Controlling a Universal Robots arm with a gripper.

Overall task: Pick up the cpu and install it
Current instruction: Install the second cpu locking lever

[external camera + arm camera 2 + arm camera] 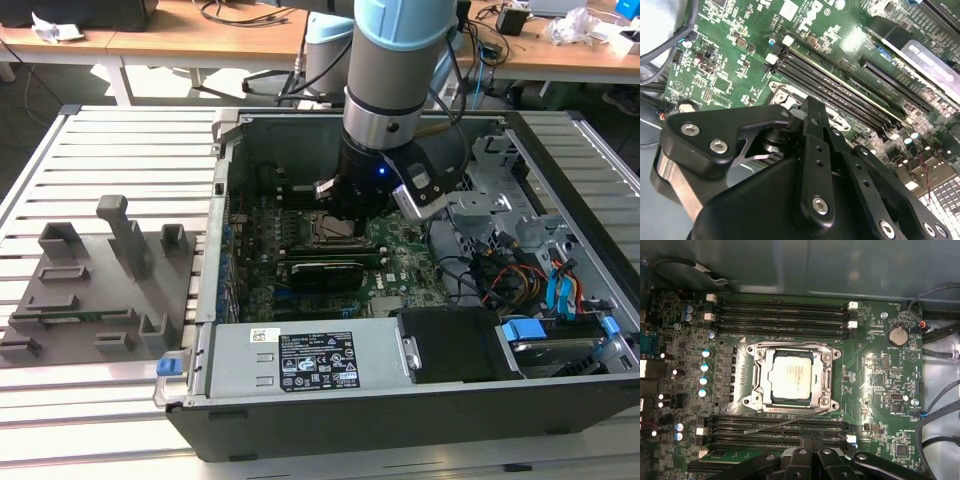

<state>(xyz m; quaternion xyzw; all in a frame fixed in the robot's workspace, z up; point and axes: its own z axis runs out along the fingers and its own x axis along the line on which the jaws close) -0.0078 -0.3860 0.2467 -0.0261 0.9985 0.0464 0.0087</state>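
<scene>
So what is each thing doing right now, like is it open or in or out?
cpu: sitting flat inside the socket frame.
gripper: holding nothing, above the motherboard beside the socket.
computer case: side open, insides showing.
graphics card: plugged into the motherboard.

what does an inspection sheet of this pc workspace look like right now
surface: slatted metal table carrying an open computer case
job's things: cpu lies flat inside the socket frame on the motherboard
clutter: grey fixture block on the exterior view's left
grippers: gripper low over the socket area, holding nothing
cables: bundle in the case on the exterior view's right; black cables beside the board
surroundings: wooden desks behind, with cables and crumpled paper
</scene>
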